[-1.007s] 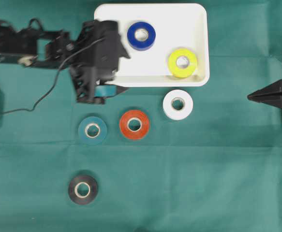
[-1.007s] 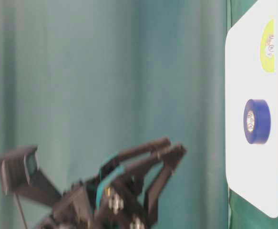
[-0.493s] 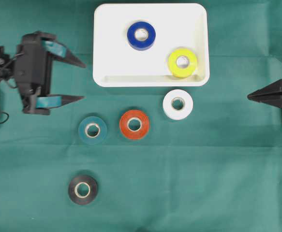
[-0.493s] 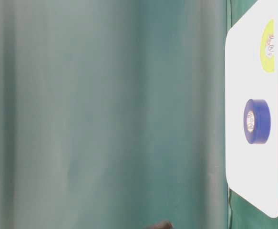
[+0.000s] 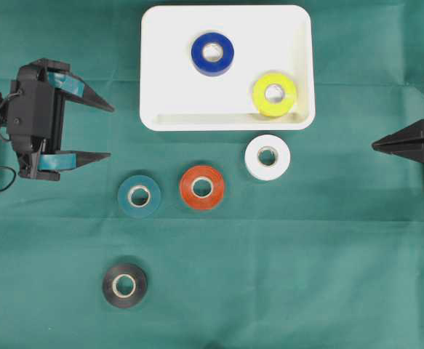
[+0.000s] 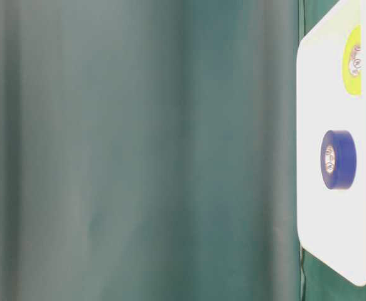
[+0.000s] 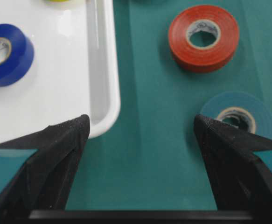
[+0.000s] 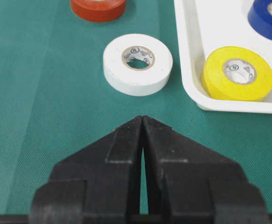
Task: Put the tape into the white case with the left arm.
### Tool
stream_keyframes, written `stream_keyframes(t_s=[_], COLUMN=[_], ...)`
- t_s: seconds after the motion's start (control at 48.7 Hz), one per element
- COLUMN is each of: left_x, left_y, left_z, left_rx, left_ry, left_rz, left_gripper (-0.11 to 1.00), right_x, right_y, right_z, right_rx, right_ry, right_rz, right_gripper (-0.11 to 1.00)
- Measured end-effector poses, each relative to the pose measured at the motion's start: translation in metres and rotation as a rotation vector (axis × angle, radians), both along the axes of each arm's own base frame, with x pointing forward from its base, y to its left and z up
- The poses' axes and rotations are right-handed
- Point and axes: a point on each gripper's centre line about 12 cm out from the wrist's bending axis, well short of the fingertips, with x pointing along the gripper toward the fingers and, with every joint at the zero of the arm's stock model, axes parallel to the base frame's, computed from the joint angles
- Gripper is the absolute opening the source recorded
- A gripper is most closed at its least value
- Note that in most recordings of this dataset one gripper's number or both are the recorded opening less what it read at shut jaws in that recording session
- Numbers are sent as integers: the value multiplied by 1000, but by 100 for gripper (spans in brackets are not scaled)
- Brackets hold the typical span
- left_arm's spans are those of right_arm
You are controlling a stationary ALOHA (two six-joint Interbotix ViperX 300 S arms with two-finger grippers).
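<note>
I am seeing blue roll (image 5: 212, 53) and yellow roll (image 5: 274, 94) sitting in the white case (image 5: 161, 116), four rolls waiting on the bench (image 5: 306, 254), left tool (image 5: 102, 131) gaping wide, empty.

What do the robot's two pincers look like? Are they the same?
Not quite. The left pincer is black with pointed fingers wearing teal bands, a lattice-like frame and a thin black cable. The right pincer is plain black, with pointed fingers and no teal.
</note>
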Motion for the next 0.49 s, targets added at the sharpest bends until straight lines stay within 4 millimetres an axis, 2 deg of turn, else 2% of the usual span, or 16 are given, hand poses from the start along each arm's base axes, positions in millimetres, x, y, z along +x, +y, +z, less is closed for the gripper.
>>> stream_keyframes(t_s=[0.308,0.493], left_x=[1,0], left_y=[-31,-37], left_z=[-3,-3], left_rx=[0,0], left_ry=[11,12], left_rz=[-123,-149], left_gripper=[91,91], right_x=[0,0], right_y=[0,0], right_z=[0,0], right_rx=[0,0], right_ry=[0,0], right_rz=[0,0], right_gripper=[-9,-9])
